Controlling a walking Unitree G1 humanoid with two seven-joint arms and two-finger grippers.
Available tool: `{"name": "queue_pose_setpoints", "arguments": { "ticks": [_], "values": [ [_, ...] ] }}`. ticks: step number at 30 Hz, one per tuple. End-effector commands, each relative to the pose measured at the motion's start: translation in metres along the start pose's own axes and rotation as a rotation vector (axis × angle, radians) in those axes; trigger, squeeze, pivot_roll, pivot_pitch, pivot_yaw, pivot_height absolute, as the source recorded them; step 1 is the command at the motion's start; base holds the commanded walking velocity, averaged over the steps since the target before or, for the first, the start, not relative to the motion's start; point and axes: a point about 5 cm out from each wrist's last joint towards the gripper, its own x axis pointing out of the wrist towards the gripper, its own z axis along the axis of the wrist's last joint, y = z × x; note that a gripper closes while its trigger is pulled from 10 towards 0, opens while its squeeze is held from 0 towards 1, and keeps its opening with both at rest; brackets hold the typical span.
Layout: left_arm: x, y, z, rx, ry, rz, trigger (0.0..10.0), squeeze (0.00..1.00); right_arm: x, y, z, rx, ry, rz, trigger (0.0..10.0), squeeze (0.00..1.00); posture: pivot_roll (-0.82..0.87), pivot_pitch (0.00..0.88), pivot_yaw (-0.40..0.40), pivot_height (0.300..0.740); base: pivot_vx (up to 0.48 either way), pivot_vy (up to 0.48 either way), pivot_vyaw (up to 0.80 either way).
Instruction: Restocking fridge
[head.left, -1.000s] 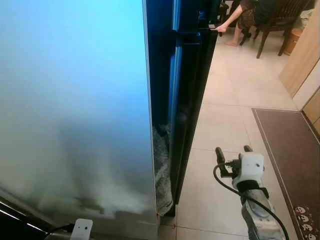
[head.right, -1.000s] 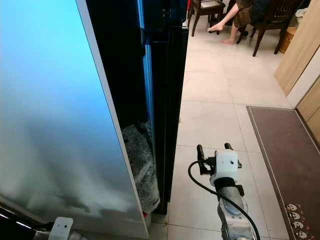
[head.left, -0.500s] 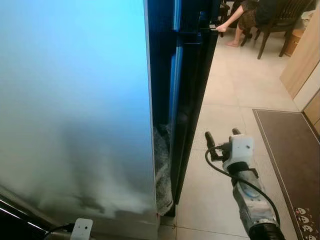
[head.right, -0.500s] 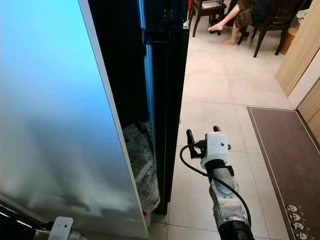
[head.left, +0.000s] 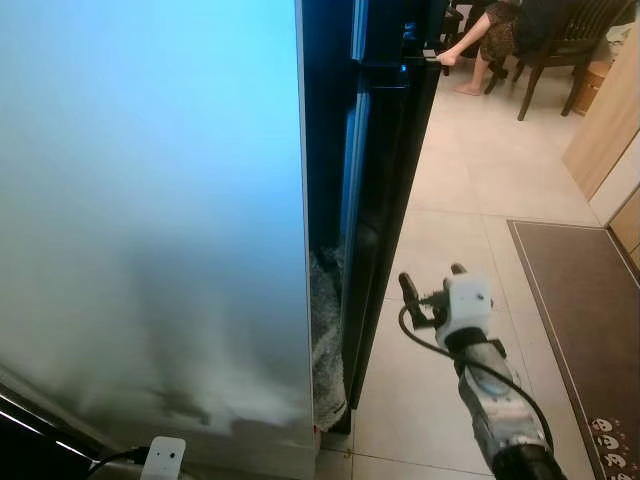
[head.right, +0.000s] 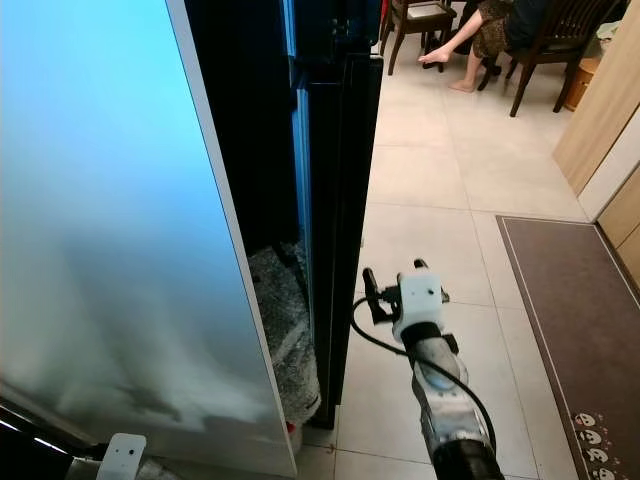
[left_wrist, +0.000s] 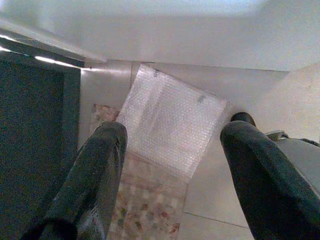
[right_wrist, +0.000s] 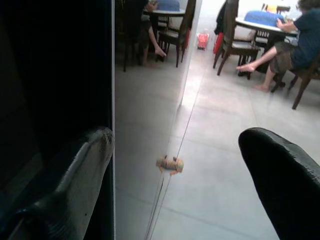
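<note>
The fridge (head.right: 330, 180) is seen with its pale door (head.left: 150, 220) swung wide. The right hand (head.right: 392, 285) is held empty, fingers spread, just beside the dark door edge. The left hand (left_wrist: 170, 165) is spread empty above bubble wrap (left_wrist: 172, 132).

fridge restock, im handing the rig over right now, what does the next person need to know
Right end effector: open, empty, raised beside the edge of the dark fridge door, not touching it.
Left end effector: open, empty, low over bubble wrap on the floor.
Frosted white fridge door stands wide open; a wrapped bundle sits at the fridge's foot.
Nothing held or visibly stocked yet. A person sits beyond.
</note>
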Motion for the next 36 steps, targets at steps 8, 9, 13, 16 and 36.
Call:
{"name": "queue_pose_setpoints", "arguments": {
  "ticks": [8, 9, 13, 16, 36],
  "values": [
    [0.0, 0.001, -0.002, -0.013, 0.01, 0.011, 10.0, 0.0, 0.016, 0.01, 0.006, -0.008, 0.016, 0.115, 10.0, 0.0, -0.14, 0.0, 0.017, 0.74, 0.0, 0.0, 0.0],
    [0.0, 0.001, -0.001, -0.014, 0.01, 0.012, 10.0, 0.0, 0.018, 0.01, 0.008, -0.007, 0.013, 0.112, 10.0, 0.0, -0.14, 0.0, 0.017, 0.74, 0.0, 0.0, 0.0],
    [0.0, 0.001, -0.001, -0.015, 0.009, 0.012, 10.0, 0.0, 0.019, 0.01, 0.009, -0.007, 0.011, 0.109, 10.0, 0.0, -0.14, 0.0, 0.019, 0.74, 0.0, 0.0, 0.0],
    [0.0, 0.001, -0.001, -0.015, 0.009, 0.012, 10.0, 0.0, 0.022, 0.009, 0.01, -0.012, 0.008, 0.104, 10.0, 0.0, -0.14, 0.0, 0.022, 0.74, 0.0, 0.0, 0.0],
    [0.0, 0.003, -0.001, -0.009, 0.008, 0.021, 10.0, 0.0, 0.038, -0.007, 0.022, -0.069, 0.001, 0.051, 10.0, 0.0, -0.12, 0.0, 0.022, 0.74, 0.0, 0.0, 0.0]
  ]
}}
